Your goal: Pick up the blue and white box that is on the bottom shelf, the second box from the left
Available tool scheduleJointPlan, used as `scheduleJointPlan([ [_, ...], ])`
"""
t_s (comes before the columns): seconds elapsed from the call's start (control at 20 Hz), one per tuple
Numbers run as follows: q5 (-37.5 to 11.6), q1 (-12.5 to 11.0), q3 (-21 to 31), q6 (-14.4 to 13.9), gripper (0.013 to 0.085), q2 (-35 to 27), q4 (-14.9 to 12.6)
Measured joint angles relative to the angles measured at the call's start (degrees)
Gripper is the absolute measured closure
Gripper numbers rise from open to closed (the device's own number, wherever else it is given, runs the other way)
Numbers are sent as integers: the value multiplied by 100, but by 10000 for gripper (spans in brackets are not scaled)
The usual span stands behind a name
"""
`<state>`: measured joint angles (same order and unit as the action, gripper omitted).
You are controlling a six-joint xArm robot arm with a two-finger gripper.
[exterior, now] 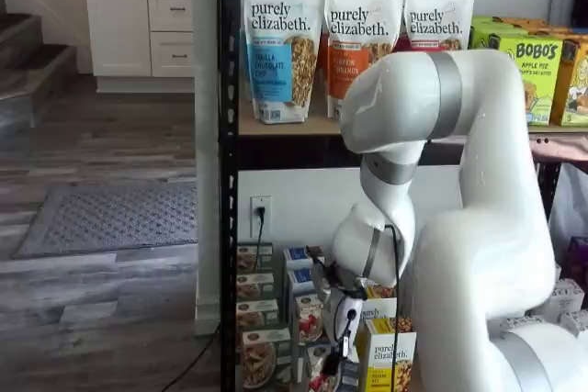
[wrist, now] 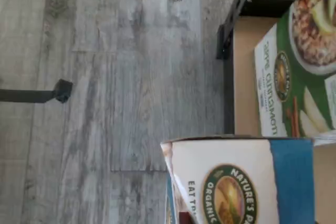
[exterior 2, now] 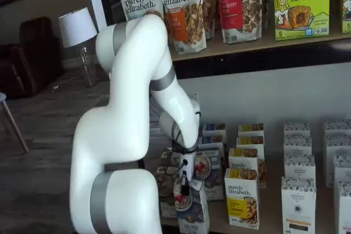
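The blue and white box (exterior 2: 193,212) stands forward of its row on the bottom shelf (exterior 2: 274,218), tilted a little, with a granola bowl and red berries on its front. My gripper (exterior 2: 184,186) comes down on its top from the white arm and is shut on it. In both shelf views the black fingers (exterior: 342,341) sit against the box (exterior: 322,363). The wrist view shows the box's white and blue top end (wrist: 236,182) very close, beside the shelf's tan board (wrist: 247,77).
A green-trimmed box (wrist: 299,72) lies beside the held box. A yellow "purely elizabeth" box (exterior 2: 242,198) stands just to its right, with more small boxes behind. The black rack post (exterior: 227,181) runs at the left. Granola bags (exterior 2: 184,9) fill the level above.
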<state>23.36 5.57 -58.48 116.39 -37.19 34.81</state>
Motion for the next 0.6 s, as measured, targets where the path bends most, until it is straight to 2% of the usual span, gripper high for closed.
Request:
scheduleJointPlan([
  [0.2,-63,44,350,119,570,291,161],
  [0.6,-147,79,1121,192,570,1044,274],
])
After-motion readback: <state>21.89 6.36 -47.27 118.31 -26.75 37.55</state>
